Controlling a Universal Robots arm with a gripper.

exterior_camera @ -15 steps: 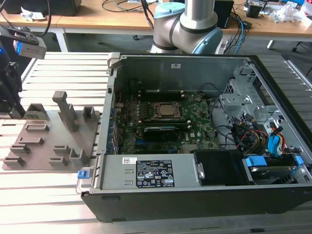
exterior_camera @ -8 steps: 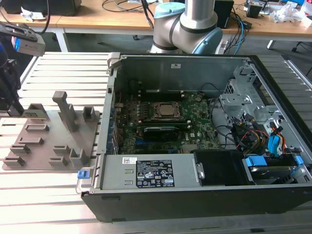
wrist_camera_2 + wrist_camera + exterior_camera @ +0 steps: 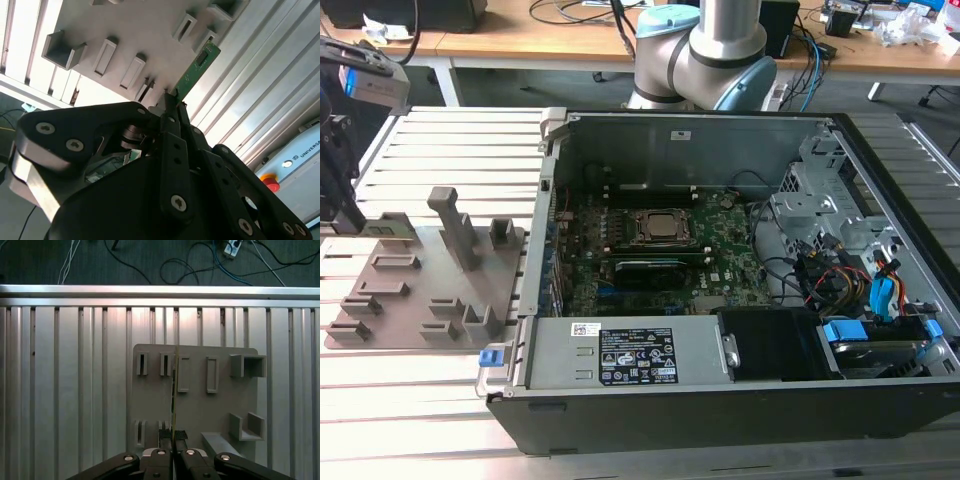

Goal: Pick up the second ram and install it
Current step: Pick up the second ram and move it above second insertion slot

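1. Exterior view's left edge: the gripper hangs at the far left corner of the grey fixture plate. The plate lies on the slatted aluminium table.
2. In the second wrist view the fingers are pressed together on the near end of the second ram, with no gap between them. The green stick reaches out past the fingertips over the plate.
3. In the first wrist view the second ram shows edge-on as a thin line between two columns of slots. Whether its lower edge is clear of the plate cannot be told.
4. Bare slats lie open on the left of the plate and on its near side.
5. On the plate, right of the gripper, an upright post stands taller than the low blocks around it.
6. A narrow strip of table separates the plate's right edge from the open computer case. The case's left wall rises above the plate.
7. Inside, the motherboard lies flat with the CPU socket near its middle and open space above it.
8. Along the case's near edge sits the power supply.
9. At the right, a drive cage and loose cables crowd that end.
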